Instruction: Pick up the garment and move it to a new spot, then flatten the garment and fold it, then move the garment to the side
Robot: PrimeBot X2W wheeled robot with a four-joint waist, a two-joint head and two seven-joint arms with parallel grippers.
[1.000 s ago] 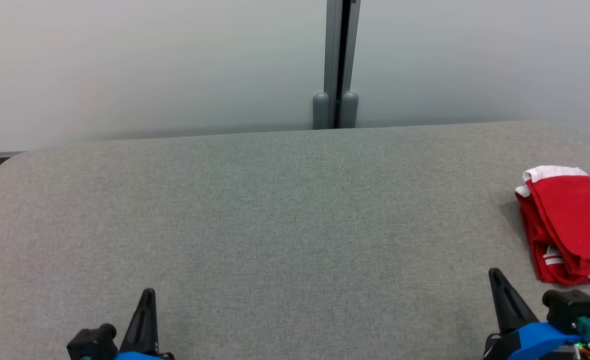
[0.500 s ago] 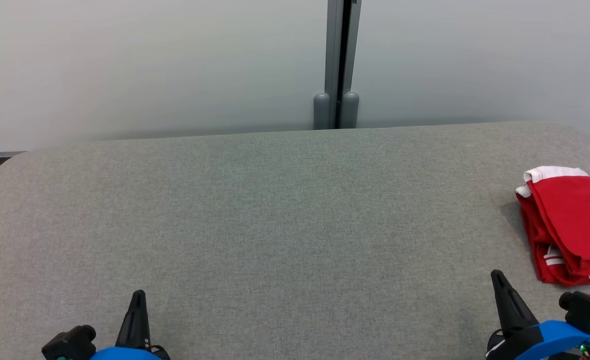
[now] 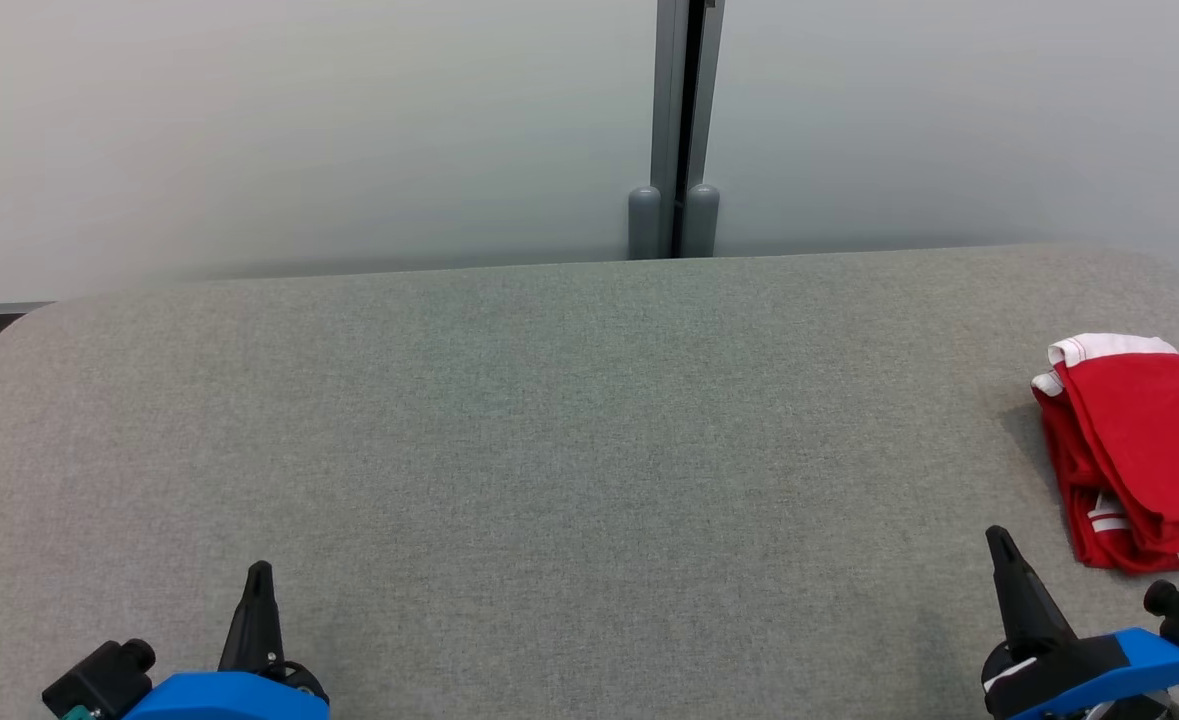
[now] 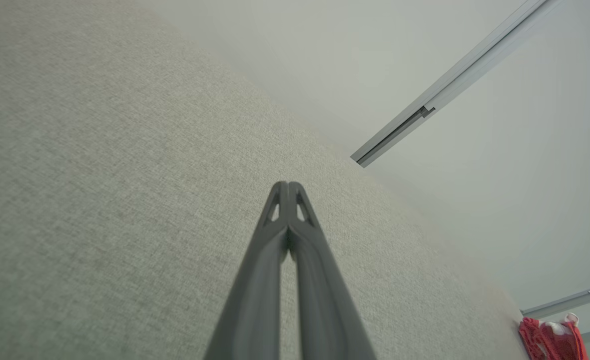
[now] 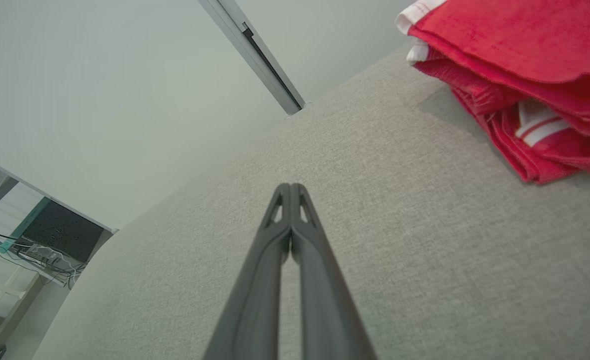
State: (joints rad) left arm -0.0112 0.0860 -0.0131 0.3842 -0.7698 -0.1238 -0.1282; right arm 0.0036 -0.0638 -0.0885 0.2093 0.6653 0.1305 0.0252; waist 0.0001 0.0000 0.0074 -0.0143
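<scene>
Garment (image 3: 1139, 450) folded on grey table (image 3: 549, 400), right fingers (image 3: 1019, 592) together nearby, left fingers (image 3: 254, 620) together, post (image 3: 684, 130) behind

Head camera looks down over table (image 3: 549, 420); wrist cameras skim it, sharing garment (image 3: 1139, 450).

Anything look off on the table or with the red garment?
Nothing stands out. The red garment lies folded at the right of the grey table, white trim peeking from slightly uneven layers. The left claw and right claw are shut, clear of it.
</scene>
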